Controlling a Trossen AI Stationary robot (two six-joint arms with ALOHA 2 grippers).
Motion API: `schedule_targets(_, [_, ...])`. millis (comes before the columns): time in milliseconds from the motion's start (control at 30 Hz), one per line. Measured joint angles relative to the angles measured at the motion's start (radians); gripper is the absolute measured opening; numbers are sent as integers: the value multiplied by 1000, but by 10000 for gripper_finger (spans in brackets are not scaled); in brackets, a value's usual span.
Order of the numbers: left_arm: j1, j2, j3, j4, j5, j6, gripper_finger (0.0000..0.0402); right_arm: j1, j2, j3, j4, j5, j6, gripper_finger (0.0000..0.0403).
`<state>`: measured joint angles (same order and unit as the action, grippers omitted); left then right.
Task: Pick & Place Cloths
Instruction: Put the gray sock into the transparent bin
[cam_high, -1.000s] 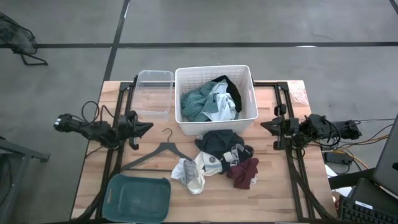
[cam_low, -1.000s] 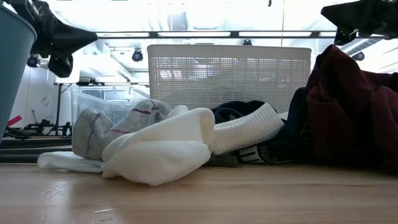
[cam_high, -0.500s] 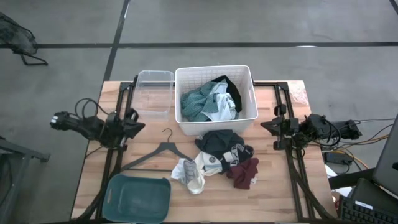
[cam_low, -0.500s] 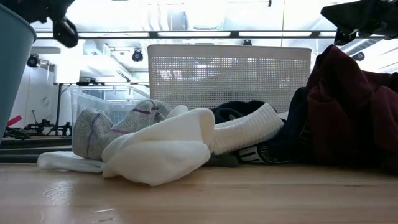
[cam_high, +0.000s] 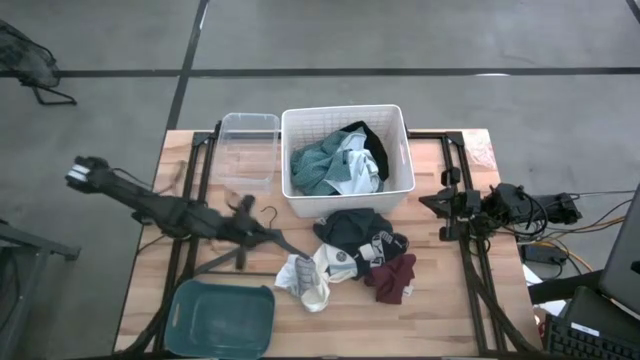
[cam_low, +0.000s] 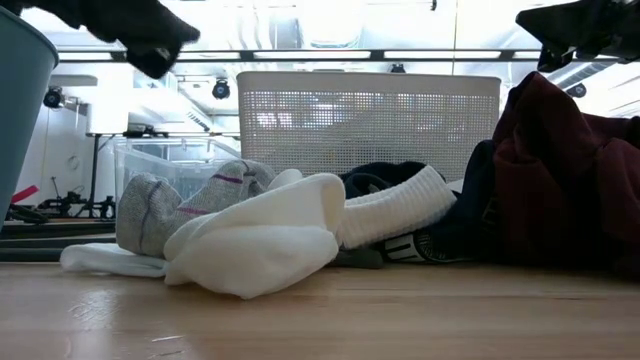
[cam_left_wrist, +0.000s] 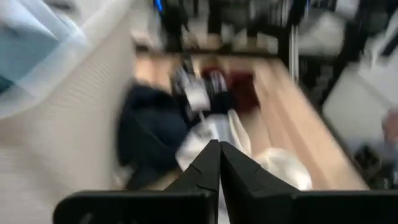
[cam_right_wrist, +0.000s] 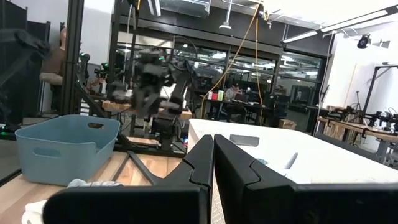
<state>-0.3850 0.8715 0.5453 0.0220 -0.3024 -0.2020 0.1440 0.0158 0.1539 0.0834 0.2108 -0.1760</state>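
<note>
Left gripper (cam_high: 262, 234), fingers pressed together and holding nothing, reaches over the hanger (cam_high: 215, 260), just left of the cloth pile; motion blurs it. White-grey cloths (cam_high: 308, 277) lie at the pile's left, black printed cloth (cam_high: 355, 233) at its middle, maroon cloth (cam_high: 393, 277) at its right, partly cut off in the low view. White basket (cam_high: 346, 117) behind the pile holds a teal cloth (cam_high: 315, 165), half hidden under other fabric. Right gripper (cam_high: 428, 202), clenched and empty, waits right of the pile.
</note>
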Motion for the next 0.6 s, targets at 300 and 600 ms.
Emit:
schedule_targets(300, [-112, 324, 207, -16, -58, 43, 48, 0, 0, 0, 0, 0, 0, 8])
schedule_targets(600, [-147, 525, 344, -45, -156, 9, 162, 0, 0, 0, 0, 0, 0, 8])
